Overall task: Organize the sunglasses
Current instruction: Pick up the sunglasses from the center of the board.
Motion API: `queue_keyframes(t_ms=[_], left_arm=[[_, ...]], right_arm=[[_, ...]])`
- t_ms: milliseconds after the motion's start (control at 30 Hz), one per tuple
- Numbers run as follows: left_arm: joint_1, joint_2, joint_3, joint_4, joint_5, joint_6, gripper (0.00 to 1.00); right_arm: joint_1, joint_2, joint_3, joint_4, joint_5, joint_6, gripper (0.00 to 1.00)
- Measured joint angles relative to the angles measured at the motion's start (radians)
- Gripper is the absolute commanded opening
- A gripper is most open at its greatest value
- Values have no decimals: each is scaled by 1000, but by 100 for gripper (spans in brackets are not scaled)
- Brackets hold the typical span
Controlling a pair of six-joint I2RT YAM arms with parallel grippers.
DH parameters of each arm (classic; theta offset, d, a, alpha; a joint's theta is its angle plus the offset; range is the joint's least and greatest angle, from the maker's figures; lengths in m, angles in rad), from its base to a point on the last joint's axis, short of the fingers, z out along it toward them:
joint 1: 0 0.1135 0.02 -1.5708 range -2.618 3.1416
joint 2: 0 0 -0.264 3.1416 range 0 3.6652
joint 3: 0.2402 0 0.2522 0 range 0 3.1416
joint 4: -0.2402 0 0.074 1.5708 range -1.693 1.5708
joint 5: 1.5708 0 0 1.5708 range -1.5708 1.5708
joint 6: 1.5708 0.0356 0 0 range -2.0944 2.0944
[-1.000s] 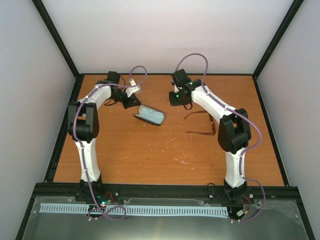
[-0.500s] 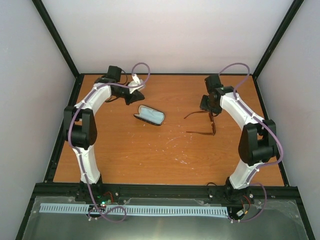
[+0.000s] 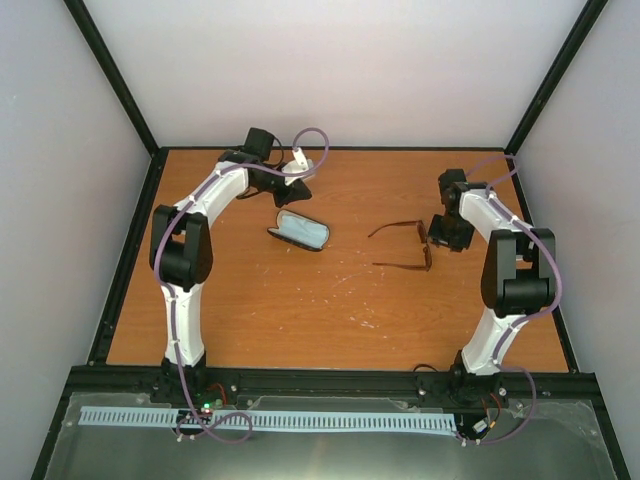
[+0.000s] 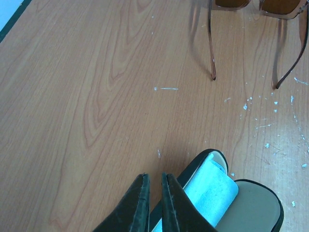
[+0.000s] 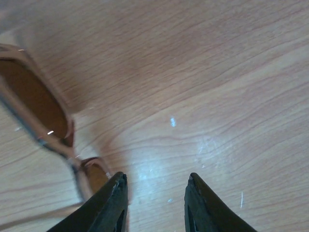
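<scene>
The sunglasses (image 3: 424,246) lie unfolded on the table right of centre, with reddish-brown lenses (image 5: 34,96) and thin brown temple arms (image 4: 211,43) pointing left. My right gripper (image 3: 442,234) hovers just right of the lenses. It is open with bare wood between its fingers, and one lens (image 5: 94,176) sits beside its left fingertip (image 5: 118,181). My left gripper (image 3: 293,191) hangs at the back, just behind the black case (image 3: 298,231). Its fingers (image 4: 140,193) are almost together, with nothing between them.
The open black case (image 4: 258,205) holds a pale blue cloth (image 4: 212,191) on its light lining. White flecks dot the wood between case and sunglasses. Black frame rails (image 3: 130,250) and grey walls border the table.
My right arm has swung from mid-table out to the right and down beside the sunglasses' lenses, its jaws narrowing. My left arm has shifted right along the back, toward the case.
</scene>
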State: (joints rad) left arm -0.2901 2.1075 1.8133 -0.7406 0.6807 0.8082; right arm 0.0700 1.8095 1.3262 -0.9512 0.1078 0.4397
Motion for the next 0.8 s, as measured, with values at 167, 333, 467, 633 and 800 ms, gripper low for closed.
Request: queue_keyframes(t_ms=[167, 333, 467, 633, 800], left_arm=[[-10, 0, 2, 0, -17, -31, 11], [-22, 0, 2, 0, -29, -56, 11], [-26, 0, 2, 0, -35, -70, 11], [-26, 0, 2, 0, -41, -84, 11], [-26, 0, 2, 1, -42, -89, 11]], right_arm=[[-42, 50, 2, 12, -71, -69, 37], [-37, 61, 8, 32, -131, -125, 42], [-37, 55, 8, 36, -149, -141, 43], [-37, 29, 16, 36, -169, -151, 42], [-37, 25, 26, 49, -206, -156, 41]])
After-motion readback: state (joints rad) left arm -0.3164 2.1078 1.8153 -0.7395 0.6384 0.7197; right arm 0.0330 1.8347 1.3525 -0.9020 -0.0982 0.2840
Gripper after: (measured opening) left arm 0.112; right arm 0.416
